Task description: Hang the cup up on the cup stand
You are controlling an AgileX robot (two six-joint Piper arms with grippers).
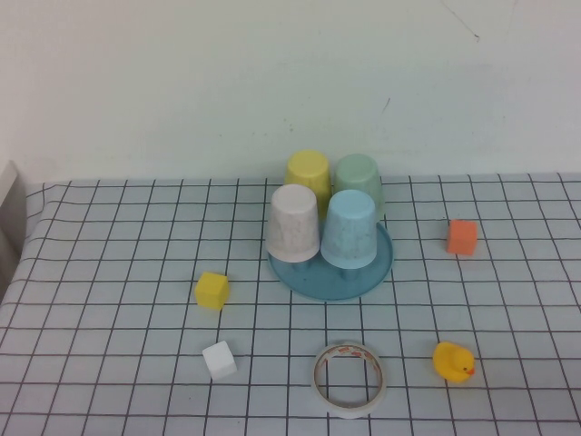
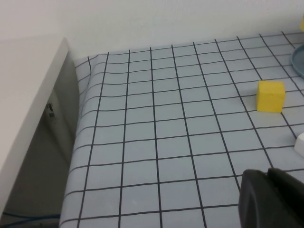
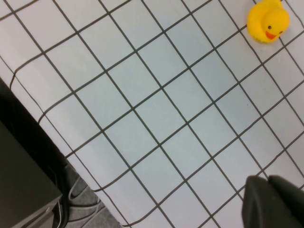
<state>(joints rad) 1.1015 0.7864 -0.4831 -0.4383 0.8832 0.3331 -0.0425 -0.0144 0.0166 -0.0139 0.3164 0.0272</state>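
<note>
The light blue cup point(image 1: 350, 229) stands upside down over a peg at the front right of the teal cup stand point(image 1: 331, 282). A white speckled cup point(image 1: 293, 222), a yellow cup point(image 1: 308, 173) and a mint-green cup point(image 1: 358, 176) sit upside down on it too, hiding the pegs. Neither gripper shows in the high view. My left gripper point(image 2: 267, 172) is shut and empty over the table's left part, far from the stand, whose rim point(image 2: 298, 59) shows at the frame's edge. My right gripper point(image 3: 268, 178) is shut and empty above the table near its edge.
A yellow cube point(image 1: 211, 290) point(image 2: 270, 95), a white cube point(image 1: 219, 360), a tape roll point(image 1: 349, 378), a yellow duck point(image 1: 453, 361) point(image 3: 268, 21) and an orange cube point(image 1: 462, 236) lie around the stand. A white cabinet point(image 2: 23, 109) stands beside the table's left edge.
</note>
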